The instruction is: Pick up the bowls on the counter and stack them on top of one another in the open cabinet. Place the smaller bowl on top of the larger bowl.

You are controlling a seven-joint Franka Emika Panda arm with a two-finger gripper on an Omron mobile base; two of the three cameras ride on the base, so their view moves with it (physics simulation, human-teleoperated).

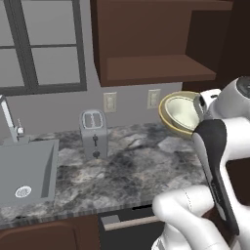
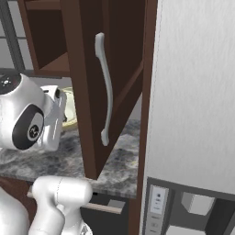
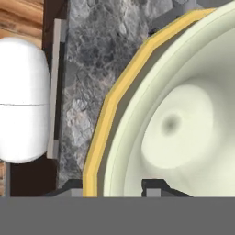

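Observation:
My gripper hangs over the right end of the counter, just below the open cabinet. It holds the larger bowl, mustard yellow, tilted a little. The smaller bowl, cream-white, appears to sit nested inside it, a dark gap between the two rims. In the hand view my gripper is shut across both walls. One fingertip lies outside the larger bowl's yellow rim, the other inside the smaller bowl. The right base view shows the larger bowl partly hidden behind the hand.
A silver toaster stands at the back of the counter, and a grey steel sink with a tap sits at the left. The cabinet's door is swung open with a pale handle. A white refrigerator fills the right side.

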